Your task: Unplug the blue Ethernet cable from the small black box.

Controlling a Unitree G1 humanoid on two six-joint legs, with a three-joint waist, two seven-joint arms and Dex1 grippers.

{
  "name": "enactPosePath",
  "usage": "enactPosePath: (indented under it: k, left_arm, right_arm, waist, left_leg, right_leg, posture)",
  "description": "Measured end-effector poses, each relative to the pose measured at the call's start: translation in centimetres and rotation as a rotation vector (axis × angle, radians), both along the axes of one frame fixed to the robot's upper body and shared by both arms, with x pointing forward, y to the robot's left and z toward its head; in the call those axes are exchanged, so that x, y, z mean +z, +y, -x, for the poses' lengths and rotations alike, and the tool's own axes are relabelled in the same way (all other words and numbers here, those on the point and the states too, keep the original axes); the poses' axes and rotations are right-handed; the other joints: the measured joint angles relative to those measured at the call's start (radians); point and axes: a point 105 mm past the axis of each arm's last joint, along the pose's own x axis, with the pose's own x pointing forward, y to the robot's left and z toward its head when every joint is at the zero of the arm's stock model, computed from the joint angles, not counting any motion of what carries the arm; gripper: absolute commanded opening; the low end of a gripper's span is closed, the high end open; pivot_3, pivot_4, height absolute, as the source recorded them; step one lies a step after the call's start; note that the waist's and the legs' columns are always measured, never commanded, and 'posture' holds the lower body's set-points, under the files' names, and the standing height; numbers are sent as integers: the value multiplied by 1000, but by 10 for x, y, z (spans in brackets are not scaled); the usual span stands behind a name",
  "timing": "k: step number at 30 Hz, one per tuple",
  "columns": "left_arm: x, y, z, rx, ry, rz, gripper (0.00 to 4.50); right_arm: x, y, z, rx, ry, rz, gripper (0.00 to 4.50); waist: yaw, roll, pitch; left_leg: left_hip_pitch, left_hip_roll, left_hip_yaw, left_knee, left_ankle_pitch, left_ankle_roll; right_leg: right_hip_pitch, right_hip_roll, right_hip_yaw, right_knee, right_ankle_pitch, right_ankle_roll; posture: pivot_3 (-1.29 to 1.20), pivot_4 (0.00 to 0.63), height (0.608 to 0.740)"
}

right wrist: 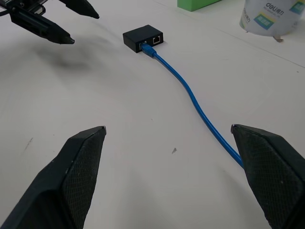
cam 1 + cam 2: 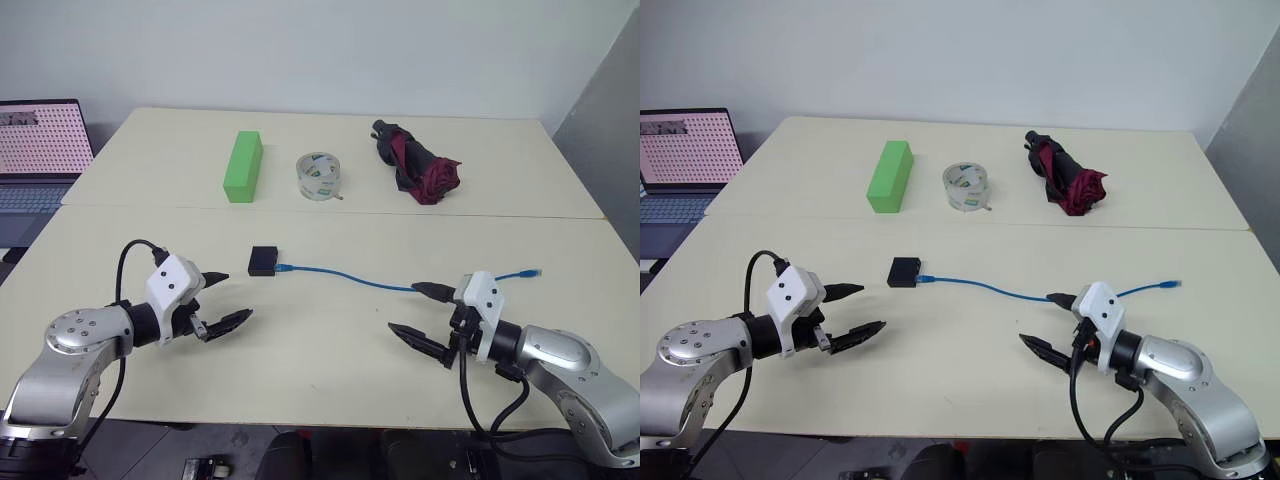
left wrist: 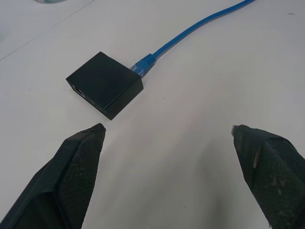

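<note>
Blue Ethernet cable (image 2: 350, 277) lies snaking — still plugged into small black box (image 2: 264, 260).

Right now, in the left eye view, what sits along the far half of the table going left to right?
Green block → clear tape roll → folded dark red umbrella.

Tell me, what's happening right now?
Left gripper and right gripper open, empty. Thin blue Ethernet cable plugged into small matte black box. Nothing in the way.

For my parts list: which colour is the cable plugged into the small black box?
Bright blue; the cable shows best in the right wrist view.
</note>
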Motion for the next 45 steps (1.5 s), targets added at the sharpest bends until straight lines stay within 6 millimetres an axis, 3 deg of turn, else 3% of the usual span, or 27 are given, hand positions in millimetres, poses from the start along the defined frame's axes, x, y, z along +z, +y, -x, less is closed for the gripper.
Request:
enactPosePath:
  k: [13, 24, 29, 32, 38, 45]
  left_arm:
    - [-5, 0, 3, 4, 13, 10, 4500]
    - [-5, 7, 1, 51, -4, -9, 4500]
    - [-2, 15, -4, 93, -26, -24, 4500]
    - [-1, 22, -9, 128, -25, -10, 4500]
    - [2, 27, -11, 150, -18, 17, 4500]
    - [3, 28, -11, 156, -20, 17, 4500]
  right_arm:
    - [2, 1, -4, 2, -9, 3, 4457]
    - [2, 17, -15, 41, -26, 15, 4457]
    - [0, 47, -33, 106, -37, 12, 4457]
    - [-4, 73, -56, 138, -53, 37, 4457]
    - [-17, 105, -90, 177, -54, 118, 4457]
    - [-19, 152, -112, 268, -82, 163, 4457]
  waist:
    - [0, 0, 0]
    - [-1, 0, 0]
    - [-3, 0, 0]
    - [-5, 0, 0]
    - [-7, 0, 0]
    - [-14, 0, 0]
  left_leg:
    - [0, 0, 0, 0, 0, 0]
    - [0, 0, 0, 0, 0, 0]
    - [1, 0, 0, 0, 0, 0]
    - [0, 1, 0, 0, 1, -1]
    - [-1, 0, 0, 0, 2, -4]
    - [-1, 1, 0, 0, 2, -4]
  right_leg:
    - [0, 0, 0, 0, 0, 0]
    - [0, 0, 0, 0, 0, 0]
    - [-1, 0, 0, 1, 0, 0]
    - [-2, 1, 0, 2, 0, 0]
    - [-3, 0, -1, 1, 0, 0]
    - [-5, 0, -2, 4, 0, 0]
  posture:
    - [0, 150, 740]
    - [0, 150, 740]
    - [0, 150, 740]
    - [0, 150, 740]
    - [0, 150, 740]
    - [0, 150, 740]
